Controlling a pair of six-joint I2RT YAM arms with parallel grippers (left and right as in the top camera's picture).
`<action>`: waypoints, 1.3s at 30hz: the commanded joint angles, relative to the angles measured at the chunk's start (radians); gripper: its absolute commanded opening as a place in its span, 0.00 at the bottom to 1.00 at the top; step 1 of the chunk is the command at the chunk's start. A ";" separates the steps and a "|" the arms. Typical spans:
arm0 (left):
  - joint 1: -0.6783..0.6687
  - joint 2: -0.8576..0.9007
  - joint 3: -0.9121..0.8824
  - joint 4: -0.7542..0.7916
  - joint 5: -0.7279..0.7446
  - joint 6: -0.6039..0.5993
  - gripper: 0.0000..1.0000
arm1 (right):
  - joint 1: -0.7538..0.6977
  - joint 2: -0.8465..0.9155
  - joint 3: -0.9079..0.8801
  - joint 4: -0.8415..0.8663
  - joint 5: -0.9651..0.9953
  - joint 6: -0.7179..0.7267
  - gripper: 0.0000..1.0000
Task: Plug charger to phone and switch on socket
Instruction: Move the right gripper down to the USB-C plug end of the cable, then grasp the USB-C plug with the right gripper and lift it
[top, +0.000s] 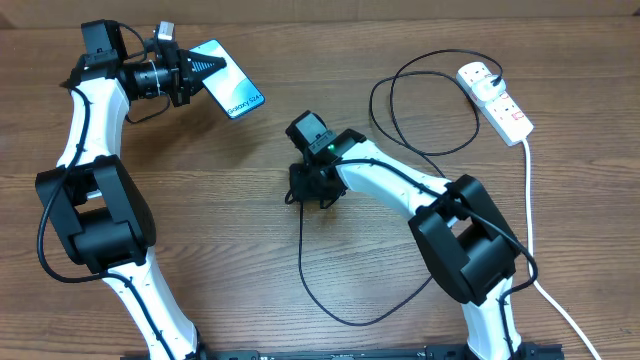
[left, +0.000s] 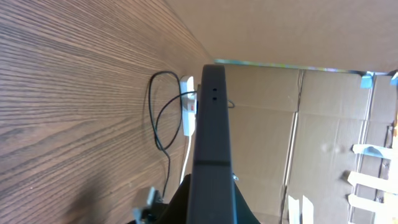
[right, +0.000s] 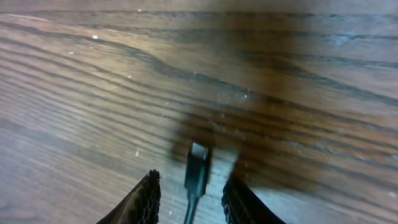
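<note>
The phone (top: 232, 88), its light blue screen facing up, is lifted at the far left with my left gripper (top: 196, 70) shut on its end. In the left wrist view its dark edge (left: 211, 124) runs up the middle between the jaws. The charger's black cable (top: 303, 262) loops from the white plug on the socket (top: 496, 98) at the far right to the table's middle. My right gripper (top: 306, 192) hovers there, open. In the right wrist view the connector tip (right: 197, 169) lies on the wood between the two fingers (right: 147, 200), touching neither.
The socket's thick white cord (top: 530, 205) runs down the right side toward the front edge. A big loop of black cable (top: 430, 100) lies beside the socket. Cardboard walls (left: 311, 124) stand behind the table.
</note>
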 joint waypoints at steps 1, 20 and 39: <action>0.004 -0.009 0.019 0.002 0.073 -0.013 0.04 | 0.005 0.029 0.027 0.006 0.033 0.034 0.33; 0.005 -0.009 0.019 -0.004 0.109 -0.013 0.04 | -0.004 0.027 0.212 -0.237 0.379 -0.107 0.04; -0.004 -0.009 0.019 -0.003 0.108 -0.009 0.04 | -0.149 0.030 0.150 -0.190 0.171 -0.388 0.04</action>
